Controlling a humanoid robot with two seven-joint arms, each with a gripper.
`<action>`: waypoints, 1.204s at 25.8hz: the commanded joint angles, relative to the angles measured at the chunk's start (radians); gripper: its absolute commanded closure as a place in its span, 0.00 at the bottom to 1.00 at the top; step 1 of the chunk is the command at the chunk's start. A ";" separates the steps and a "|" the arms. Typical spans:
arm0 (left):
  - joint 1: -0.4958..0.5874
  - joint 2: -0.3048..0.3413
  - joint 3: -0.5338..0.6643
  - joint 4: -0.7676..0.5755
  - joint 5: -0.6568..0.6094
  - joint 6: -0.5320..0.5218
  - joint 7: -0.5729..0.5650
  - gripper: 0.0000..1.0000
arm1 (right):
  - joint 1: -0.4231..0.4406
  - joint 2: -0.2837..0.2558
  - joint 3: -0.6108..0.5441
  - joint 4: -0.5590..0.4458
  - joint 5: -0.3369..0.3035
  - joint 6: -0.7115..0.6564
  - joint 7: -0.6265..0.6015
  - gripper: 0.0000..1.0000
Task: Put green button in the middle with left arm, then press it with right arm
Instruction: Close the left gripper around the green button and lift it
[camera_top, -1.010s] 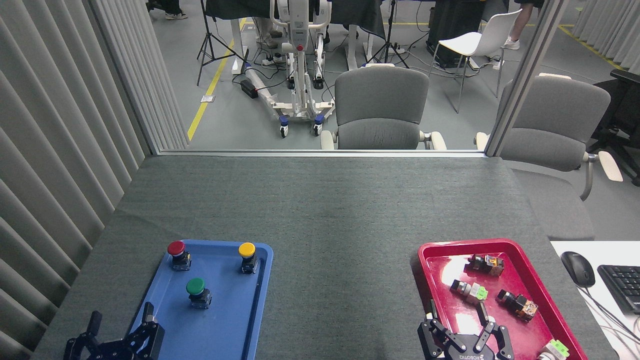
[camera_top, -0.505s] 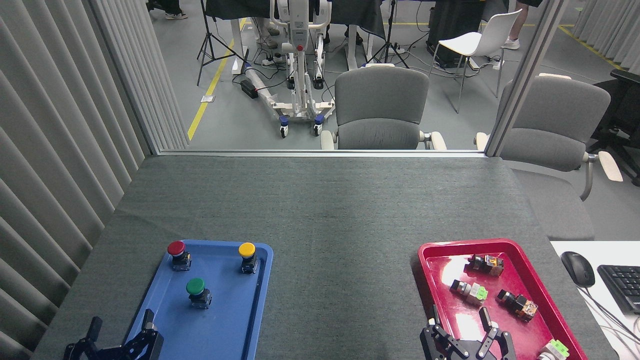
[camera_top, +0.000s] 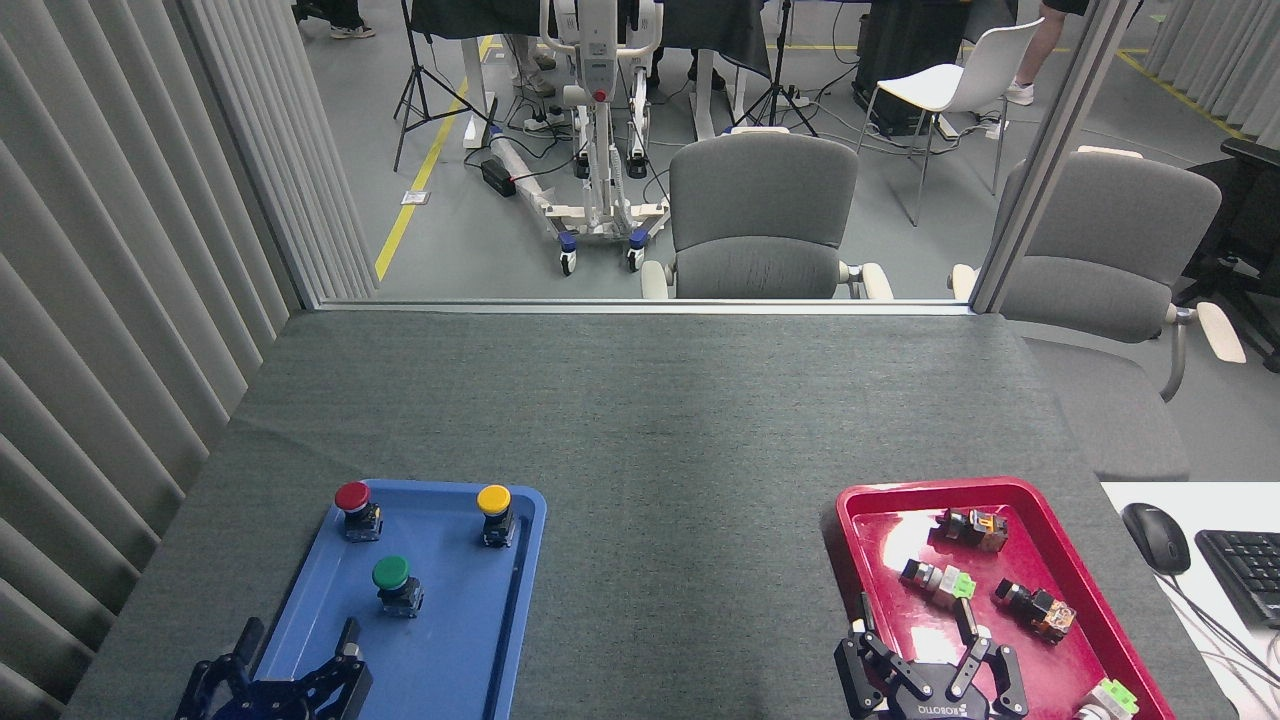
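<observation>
Plainly, the green button (camera_top: 391, 574) stands upright in the blue tray (camera_top: 470, 650), just ahead-right of the left gripper (camera_top: 290, 660). Its fingers are spread, empty. The right gripper (camera_top: 925, 650), likewise splayed, sits far off.

- The green button (camera_top: 392, 583) stands upright in the blue tray (camera_top: 470, 650), with the red button (camera_top: 354, 508) at its eleven o'clock and the yellow button (camera_top: 494, 512) at its one o'clock.
- The left gripper (camera_top: 296, 668) hovers with fingers spread over the tray's left edge, at the green button's seven o'clock, apart from it.
- The right gripper (camera_top: 925, 655) hangs spread over the red tray (camera_top: 1000, 490).
- The grey cloth (camera_top: 690, 560) lies between the trays.
</observation>
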 joint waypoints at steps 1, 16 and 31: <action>-0.035 0.009 -0.037 0.050 0.018 0.002 -0.022 0.01 | -0.005 0.005 -0.001 0.000 0.000 -0.003 0.007 0.01; -0.048 -0.014 -0.069 0.086 0.024 0.008 -0.006 0.01 | -0.012 0.014 -0.009 0.003 -0.004 0.000 0.016 0.01; -0.180 -0.026 -0.084 0.258 0.024 -0.021 -0.026 0.01 | -0.057 0.019 -0.006 0.014 -0.010 0.002 0.016 0.01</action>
